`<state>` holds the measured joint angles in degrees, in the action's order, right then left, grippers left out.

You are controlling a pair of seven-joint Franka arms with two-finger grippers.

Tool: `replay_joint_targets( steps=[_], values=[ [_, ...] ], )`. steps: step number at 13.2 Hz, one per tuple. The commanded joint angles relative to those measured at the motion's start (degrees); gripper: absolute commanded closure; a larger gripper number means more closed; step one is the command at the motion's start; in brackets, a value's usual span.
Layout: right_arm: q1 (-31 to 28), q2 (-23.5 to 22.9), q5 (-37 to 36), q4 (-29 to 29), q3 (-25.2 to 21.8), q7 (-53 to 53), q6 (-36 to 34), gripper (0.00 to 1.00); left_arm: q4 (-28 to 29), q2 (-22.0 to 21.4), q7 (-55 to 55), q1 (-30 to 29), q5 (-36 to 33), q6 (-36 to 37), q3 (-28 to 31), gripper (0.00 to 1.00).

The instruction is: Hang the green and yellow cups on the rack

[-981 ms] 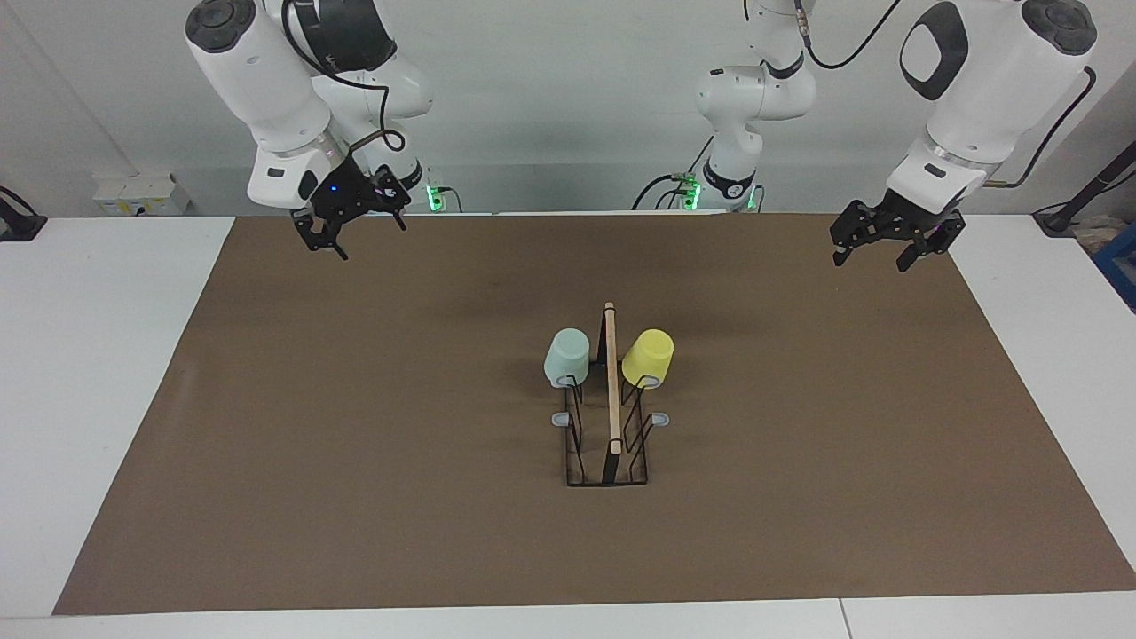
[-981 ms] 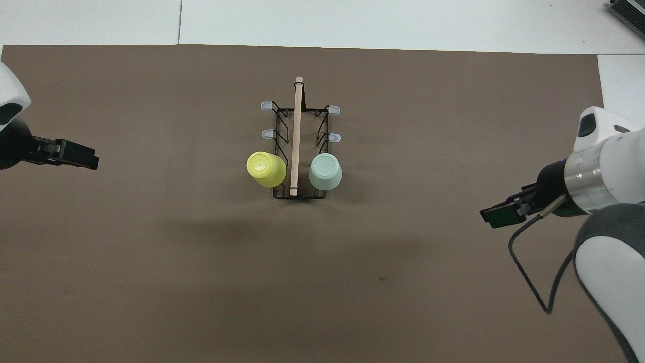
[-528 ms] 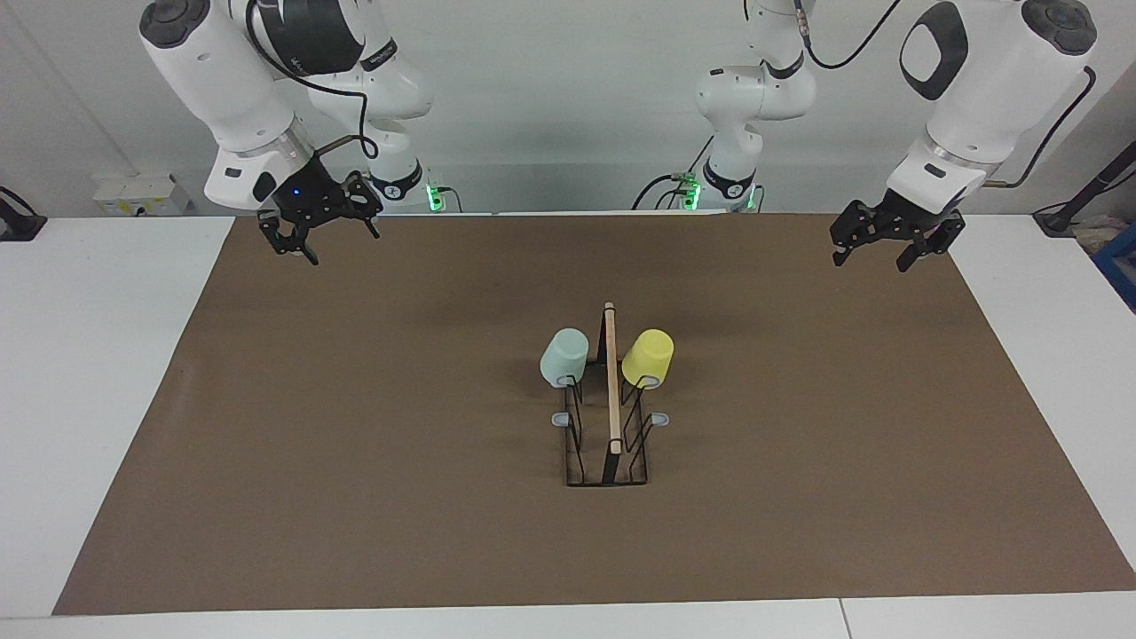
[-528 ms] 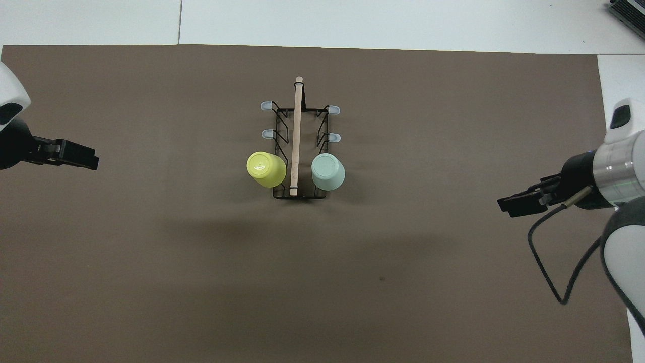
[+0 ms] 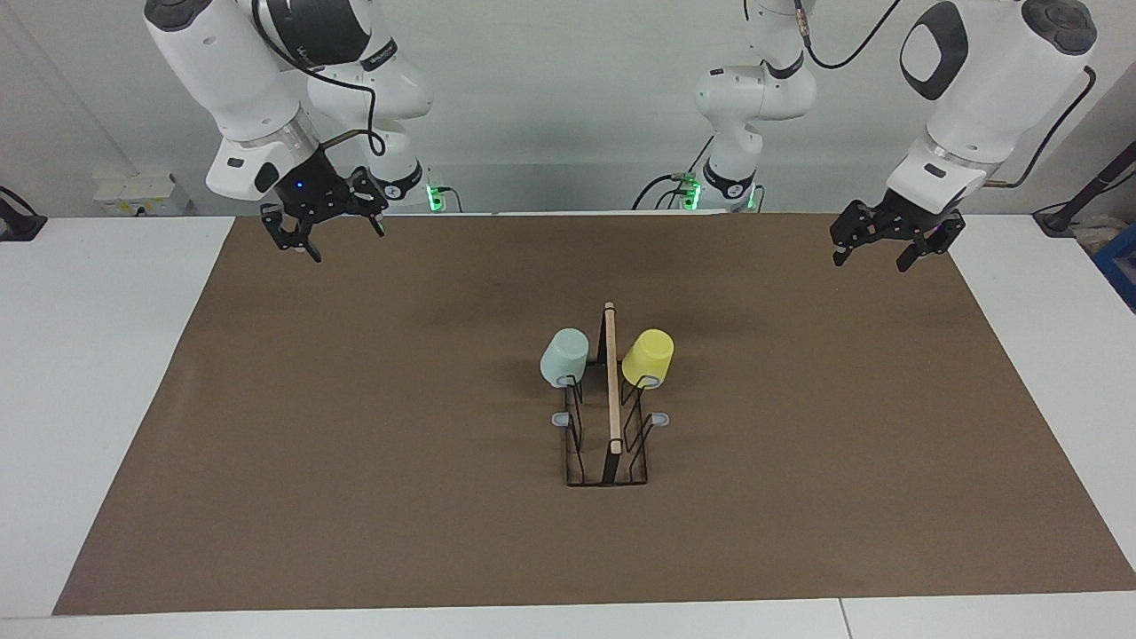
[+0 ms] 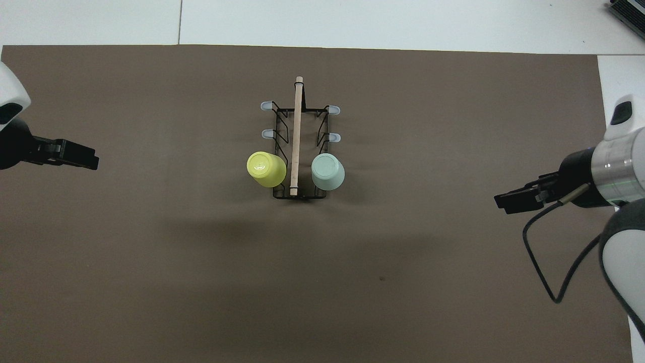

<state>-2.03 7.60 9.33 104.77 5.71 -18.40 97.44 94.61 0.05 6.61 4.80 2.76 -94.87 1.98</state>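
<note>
The black wire rack (image 5: 606,477) (image 6: 280,112) with a wooden top bar stands mid-mat. The green cup (image 5: 564,355) (image 6: 327,171) hangs upside down on the prong nearest the robots, on the right arm's side. Across the bar, the yellow cup (image 5: 648,355) (image 6: 265,169) hangs the same way on the left arm's side. My right gripper (image 5: 344,241) (image 6: 498,201) hovers open and empty over the mat toward the right arm's end. My left gripper (image 5: 870,262) (image 6: 94,162) waits open and empty over the mat's other end.
A brown mat (image 5: 355,426) covers most of the white table (image 5: 98,355). Bare grey-tipped prongs (image 5: 561,419) (image 6: 266,133) stick out on both sides of the rack. A black cable (image 6: 541,272) loops from the right arm's wrist.
The right gripper has drawn away from the rack toward its own end of the table. The green cup shifted very slightly on its prong. The left arm has not moved.
</note>
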Motion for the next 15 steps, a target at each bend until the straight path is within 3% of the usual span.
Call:
replay_joint_targets(
  steps=[1, 4, 15],
  values=[
    [0.18, -0.66, -2.38, -1.67, 0.53, 5.98, -0.23, 0.0, 0.84, -1.02, 0.51, -0.67, 0.41, -0.22, -0.23, 0.0],
    [1.76, -0.92, -5.35, -1.94, 0.53, 12.23, -0.75, 0.0, 0.84, -1.02, 0.51, -0.67, 0.41, -0.22, -0.23, 0.0],
    [1.67, -0.66, -11.17, -1.59, 0.53, 16.97, -4.35, 0.0, 0.84, -1.02, 0.51, -0.67, 0.41, -0.14, -0.23, 0.0]
  ],
)
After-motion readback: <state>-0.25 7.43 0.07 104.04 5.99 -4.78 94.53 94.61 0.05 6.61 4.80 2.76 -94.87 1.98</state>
